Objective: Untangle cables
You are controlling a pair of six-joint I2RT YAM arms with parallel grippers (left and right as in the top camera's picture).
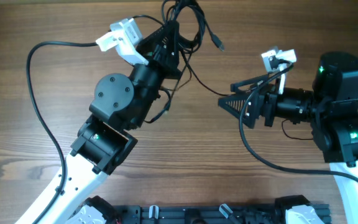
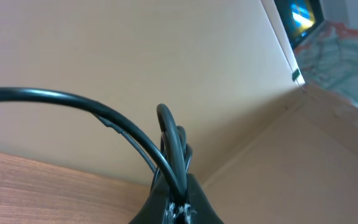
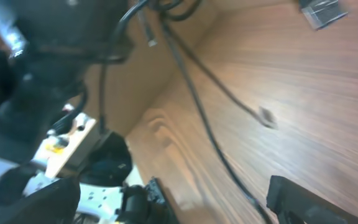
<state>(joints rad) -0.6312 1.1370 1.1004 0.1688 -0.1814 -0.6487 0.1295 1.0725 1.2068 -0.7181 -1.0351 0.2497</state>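
The cables (image 2: 174, 158) are thin black cords tangled in loops, bunched at the tip of the left claw (image 1: 174, 32), which is clamped tight on them. One black plug (image 1: 219, 45) hangs just right of that claw. The number of cords I cannot tell. One strand reaches the right claw (image 1: 226, 94), which is spread wide and grips nothing.

The brown wooden table (image 1: 229, 162) is lit softly and evenly; at the right wrist, thin black cords (image 3: 207, 130) are smeared by blur.
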